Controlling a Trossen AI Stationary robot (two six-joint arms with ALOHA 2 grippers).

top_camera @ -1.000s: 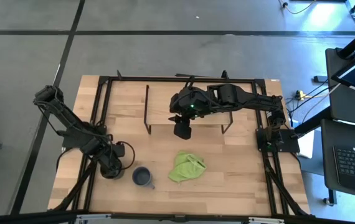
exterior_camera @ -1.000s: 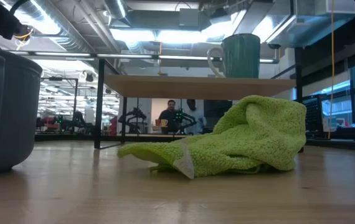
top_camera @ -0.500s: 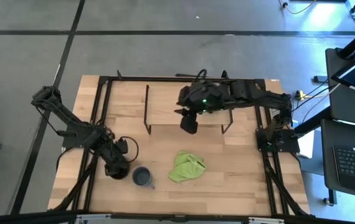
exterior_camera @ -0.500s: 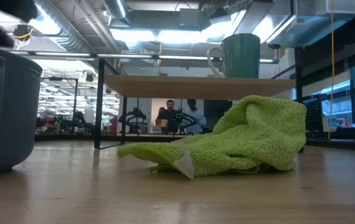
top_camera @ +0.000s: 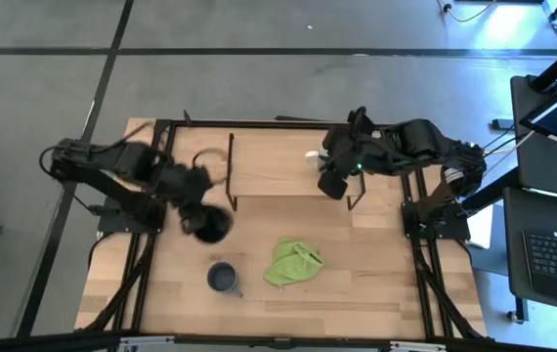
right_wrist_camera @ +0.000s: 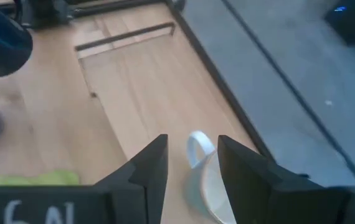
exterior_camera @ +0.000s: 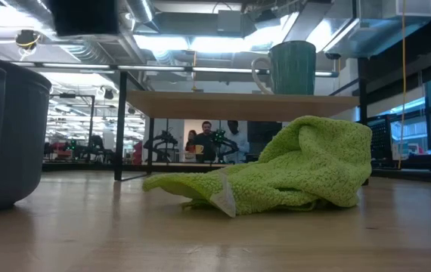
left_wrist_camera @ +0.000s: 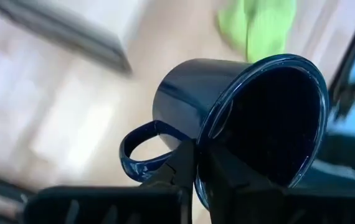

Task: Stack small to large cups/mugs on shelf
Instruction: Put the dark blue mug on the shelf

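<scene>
- Left gripper (left_wrist_camera: 195, 163) is pinched shut on the rim of the black mug (top_camera: 212, 225), mid-left in the high view, beside the shelf (top_camera: 259, 176).
- Carry it level and lower it squarely into the cream mug (right_wrist_camera: 207, 182) (a rim grip lets it swing).
- Right gripper (right_wrist_camera: 191, 167) is open, empty, above that mug.
- The black mug is glossy and dark, hanging tilted.

the left gripper (left_wrist_camera: 193, 163) has clamped the black mug (top_camera: 212, 225) and lifted it toward the shelf (top_camera: 259, 171); the right gripper (top_camera: 332, 183) pulled back off the shelf's middle.
</scene>
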